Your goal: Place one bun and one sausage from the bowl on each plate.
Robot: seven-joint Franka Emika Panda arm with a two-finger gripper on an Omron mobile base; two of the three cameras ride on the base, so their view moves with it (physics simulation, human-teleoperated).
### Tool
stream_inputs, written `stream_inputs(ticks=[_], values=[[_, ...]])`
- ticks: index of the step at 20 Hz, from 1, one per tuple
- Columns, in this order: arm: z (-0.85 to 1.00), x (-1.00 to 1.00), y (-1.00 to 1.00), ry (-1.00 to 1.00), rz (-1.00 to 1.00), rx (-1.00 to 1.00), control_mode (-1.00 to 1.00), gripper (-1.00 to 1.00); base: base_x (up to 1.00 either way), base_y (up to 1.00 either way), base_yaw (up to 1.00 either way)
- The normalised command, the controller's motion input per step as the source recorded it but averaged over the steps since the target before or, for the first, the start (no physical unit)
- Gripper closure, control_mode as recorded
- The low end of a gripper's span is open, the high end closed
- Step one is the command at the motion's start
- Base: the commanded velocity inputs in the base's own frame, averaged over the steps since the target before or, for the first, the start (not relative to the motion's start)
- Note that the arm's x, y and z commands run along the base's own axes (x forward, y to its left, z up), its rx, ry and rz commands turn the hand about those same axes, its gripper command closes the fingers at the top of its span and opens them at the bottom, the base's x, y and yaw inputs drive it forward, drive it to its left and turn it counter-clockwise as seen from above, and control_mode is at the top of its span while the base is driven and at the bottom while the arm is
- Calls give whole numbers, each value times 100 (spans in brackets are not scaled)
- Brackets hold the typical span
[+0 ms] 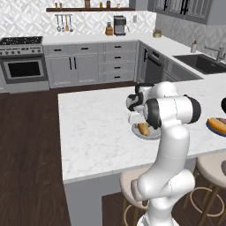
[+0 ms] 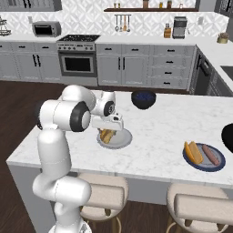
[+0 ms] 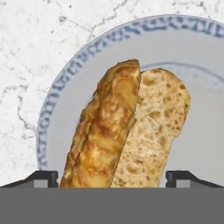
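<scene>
Marble-white desk [image 2: 154,150] is seen carrying two plates. On the light grey plate [image 2: 122,141], just below the hand [image 2: 109,129], a split bun [image 2: 106,136] is seen; in the hand view the bun [image 3: 127,131] lies on the grey plate [image 3: 205,87], whose rim is patterned in blue, and runs down the plate's left part, between the two dark fingertips [image 3: 43,178] at the lower edge. The fingertips stand well apart on either side of the bun; whether the bun is touched by them cannot be told. In the left base view the same bun [image 1: 143,129] is seen on the grey plate [image 1: 152,136], directly under the hand [image 1: 137,118].

At 3 o'clock of the grey plate in the right base view, well apart from it, the dark blue plate [image 2: 193,164] holds a bun [image 2: 194,152] and a sausage [image 2: 210,154] side by side. A black bowl [image 2: 228,136] is cut by the frame edge at 3 o'clock. A smaller dark blue bowl [image 2: 143,98] stands at 12 o'clock of the grey plate; its contents cannot be made out.
</scene>
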Motion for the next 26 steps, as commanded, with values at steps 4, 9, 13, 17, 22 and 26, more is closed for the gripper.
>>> stream_inputs(ticks=[4,9,13,17,22,26], values=[[18,-12,0,0,0,0,-100,-100,0,0,0],[60,-42,-1,-7,0,2,-100,-100,0,0,0],[50,-69,5,-12,5,0,-100,-100,0,0,0],[47,-79,4,-18,8,0,-100,-100,0,0,0],[35,-82,0,-17,7,0,-100,-100,0,0,0],[22,-79,0,-18,5,0,-100,-100,0,0,0]])
